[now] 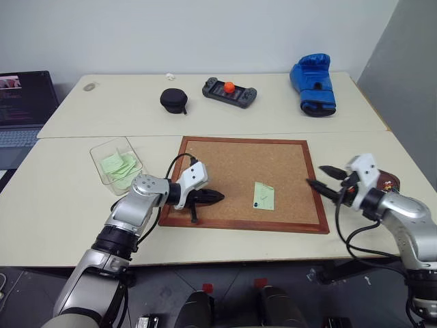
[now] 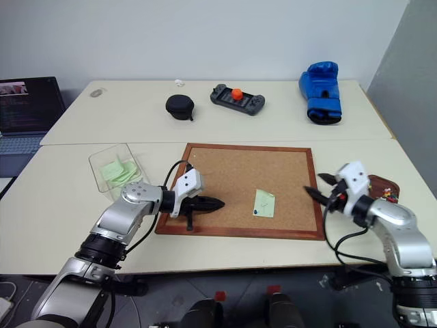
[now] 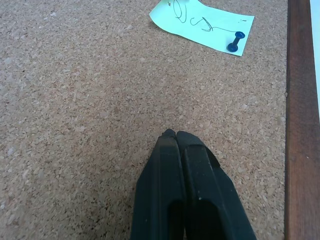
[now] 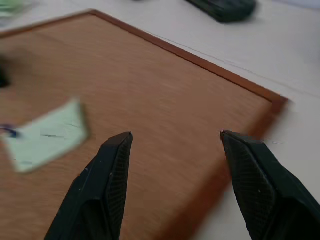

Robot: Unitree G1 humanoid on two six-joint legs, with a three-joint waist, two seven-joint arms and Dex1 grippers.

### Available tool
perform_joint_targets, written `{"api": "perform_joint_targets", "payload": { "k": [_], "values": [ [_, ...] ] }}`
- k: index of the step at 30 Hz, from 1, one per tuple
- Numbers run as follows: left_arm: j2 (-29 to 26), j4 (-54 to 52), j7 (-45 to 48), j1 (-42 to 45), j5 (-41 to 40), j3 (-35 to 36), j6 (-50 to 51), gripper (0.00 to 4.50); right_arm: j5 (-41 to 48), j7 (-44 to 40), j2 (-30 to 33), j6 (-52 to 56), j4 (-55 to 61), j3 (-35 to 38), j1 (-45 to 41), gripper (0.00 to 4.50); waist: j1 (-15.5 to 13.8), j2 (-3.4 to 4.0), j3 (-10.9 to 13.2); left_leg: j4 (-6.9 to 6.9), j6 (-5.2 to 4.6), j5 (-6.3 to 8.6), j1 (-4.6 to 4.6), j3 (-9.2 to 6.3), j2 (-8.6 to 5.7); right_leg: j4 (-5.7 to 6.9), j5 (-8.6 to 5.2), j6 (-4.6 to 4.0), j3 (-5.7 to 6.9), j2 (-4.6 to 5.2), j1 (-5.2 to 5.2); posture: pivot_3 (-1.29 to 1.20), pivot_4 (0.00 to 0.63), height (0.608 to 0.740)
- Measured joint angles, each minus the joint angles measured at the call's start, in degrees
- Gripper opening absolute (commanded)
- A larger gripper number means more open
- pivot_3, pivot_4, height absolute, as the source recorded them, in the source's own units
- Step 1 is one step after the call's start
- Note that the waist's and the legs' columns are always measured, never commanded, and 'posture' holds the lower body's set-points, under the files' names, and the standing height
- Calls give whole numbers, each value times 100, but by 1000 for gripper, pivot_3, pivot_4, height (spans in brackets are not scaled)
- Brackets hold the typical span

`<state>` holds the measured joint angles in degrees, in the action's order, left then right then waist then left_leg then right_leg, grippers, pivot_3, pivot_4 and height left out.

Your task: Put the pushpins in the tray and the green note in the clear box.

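Pale green paper note (image 1: 263, 195), pinned near the cork board's (image 1: 232, 164) front edge, lies between the closed left gripper (image 1: 213, 198) and the open-jawed right gripper (image 1: 326, 178).

Bare cork board (image 1: 232, 171) all around green note (image 1: 263, 195), open from every side. Only raised wood frame (image 1: 321, 198) lies between right end effector (image 1: 322, 176) and note.

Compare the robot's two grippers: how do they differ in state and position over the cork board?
The left gripper is shut and empty; the right gripper stands open and empty. The left sits over the cork board near its left frame; the right hovers at the board's right edge. Both point inward toward the green note.
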<state>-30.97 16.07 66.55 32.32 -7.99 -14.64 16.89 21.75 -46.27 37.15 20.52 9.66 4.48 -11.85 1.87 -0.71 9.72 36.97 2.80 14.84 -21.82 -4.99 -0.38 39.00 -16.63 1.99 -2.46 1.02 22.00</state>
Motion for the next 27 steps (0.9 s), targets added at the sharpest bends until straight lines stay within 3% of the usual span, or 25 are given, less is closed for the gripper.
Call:
{"api": "perform_joint_targets", "payload": {
  "k": [8,22,27],
  "values": [
    [28,5,9,12,1,-2,5,0,-239,-401,-669,-116,255,-1437,-257,2974,0,-1,0,0,0,0,-2,-6,0,-1,0,-1,5,4,1,0,150,740],
    [-4,-69,-10,-48,6,5,19,0,-750,-540,-1257,-780,-1209,-1909,-667,2974,1,0,0,-3,0,0,-1,-9,0,1,0,-2,9,2,4,0,150,740],
    [-10,-106,-43,-60,6,8,29,0,-765,-584,-1274,-868,-1375,-1903,-716,2021,1,0,0,-2,0,0,-1,-9,0,1,0,-2,9,2,4,0,150,740]
  ]
}}
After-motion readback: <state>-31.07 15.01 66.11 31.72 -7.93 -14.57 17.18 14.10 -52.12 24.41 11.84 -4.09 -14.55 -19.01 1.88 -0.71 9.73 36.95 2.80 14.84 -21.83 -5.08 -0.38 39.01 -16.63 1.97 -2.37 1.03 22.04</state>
